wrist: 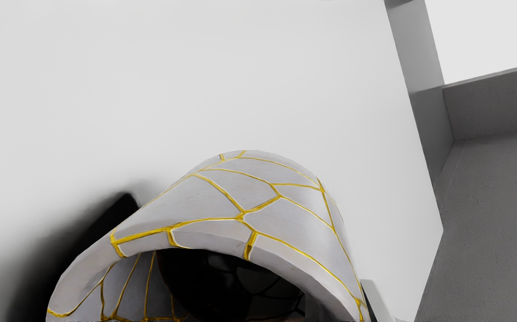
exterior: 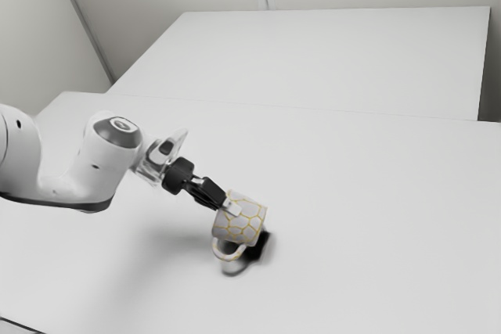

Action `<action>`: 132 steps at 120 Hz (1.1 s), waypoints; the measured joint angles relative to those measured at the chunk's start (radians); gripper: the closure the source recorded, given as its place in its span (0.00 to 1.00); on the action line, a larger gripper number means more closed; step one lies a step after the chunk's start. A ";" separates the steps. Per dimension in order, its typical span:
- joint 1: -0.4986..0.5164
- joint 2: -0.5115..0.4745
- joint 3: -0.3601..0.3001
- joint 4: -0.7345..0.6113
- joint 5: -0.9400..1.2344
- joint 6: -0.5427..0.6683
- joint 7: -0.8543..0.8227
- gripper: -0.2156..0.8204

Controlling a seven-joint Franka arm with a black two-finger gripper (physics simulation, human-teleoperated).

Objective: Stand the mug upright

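Mug, white with gold veining, is on its side rather than upright, near the middle of the exterior view. Proceeding from that view's left: the arm reaches in low and slanted, which suits access from the mouth end. Next, the gripper is at the mug's upper side; whether its jaws are spread or pinching the wall cannot be determined. The rim faces the gripper, presumably so the mouth end can be raised over the base. The handle points down and towards the exterior view's lower edge, where it could snag or roll the body during turning. To the right, a dark shadow falls on the table; contact beneath the mug is not determinable.
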 joint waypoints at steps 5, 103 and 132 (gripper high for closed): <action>0.014 -0.013 -0.011 0.014 0.041 0.011 0.001 0.94; 0.044 -0.041 -0.223 0.074 1.077 0.404 -0.313 0.97; 0.043 -0.018 -0.229 0.059 1.098 0.441 -0.366 0.88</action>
